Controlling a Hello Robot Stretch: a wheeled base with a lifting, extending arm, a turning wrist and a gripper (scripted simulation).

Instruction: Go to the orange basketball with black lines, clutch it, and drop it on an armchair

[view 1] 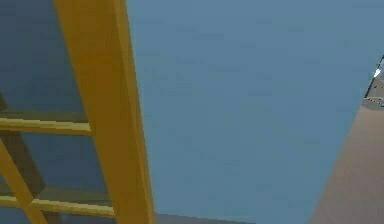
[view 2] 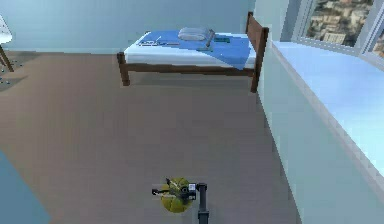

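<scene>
Yellow frame [view 1: 100,110]: a wooden frame with cross rails fills the forward view's left and stands very close ahead.
Blue wall [view 1: 250,100]: a plain wall just beside the frame blocks the way ahead across the middle of the forward view.
Floor strip [view 1: 352,180]: a narrow wedge of brown floor at the forward view's right edge.
White chair [view 2: 4,35]: part of it shows at the arm side view's top left, well apart from the arm.
Round yellowish thing [view 2: 176,203]: it sits low in the arm side view with brown floor behind it, right at the gripper's far end. Its colour is too dull to call it the basketball for sure.
Gripper [view 2: 170,189]: at the yellowish thing. I cannot tell the state of its fingers, nor whether it holds anything.
Arm [view 2: 204,208]: a short dark bar rising from the bottom edge.
Bed [view 2: 185,70]: wooden frame and blue cover, far out across open floor. A grey folded thing [view 2: 195,37] lies on it.
Pale ledge [view 2: 330,105]: it runs down the arm side view's right, below a window [view 2: 345,25].
</scene>
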